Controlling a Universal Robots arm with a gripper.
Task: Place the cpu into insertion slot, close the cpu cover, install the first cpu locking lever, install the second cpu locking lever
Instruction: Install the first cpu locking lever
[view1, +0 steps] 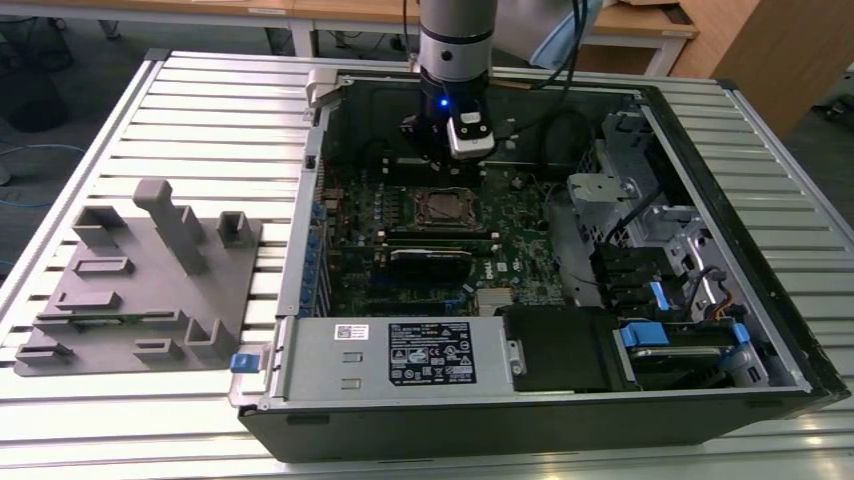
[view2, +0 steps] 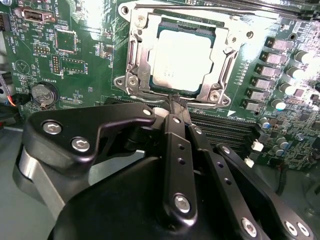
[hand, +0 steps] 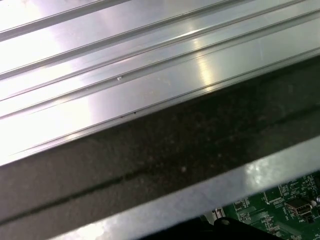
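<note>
pale silver metal, the cpu (view2: 181, 62) lay flat inside the insertion slot (view2: 134, 55) on the green circuit board (view2: 75, 55), and the cpu cover (view2: 226, 45) sat down around it, its square window framing the chip's face. in the second wrist view the gripper (view2: 175, 102) hung just beside the socket's near edge, its black fingers (view2: 176, 150) pressed together with nothing between them, the tips at a thin wire lever (view2: 150, 98) running along that edge. in the exterior view the arm (view1: 455, 40) reached down into the open computer case (view1: 747, 290), which lay on a ribbed metal table (view1: 214, 120), with the gripper (view1: 451, 150) poised just behind the socket (view1: 445, 207). a grey plastic rack (view1: 147, 280) stood on the table at the exterior view's left, well apart from the case. the first wrist view showed the table's ridges (hand: 125, 65), the case's dark wall (hand: 165, 150) and a corner of the board (hand: 280, 210).
</note>
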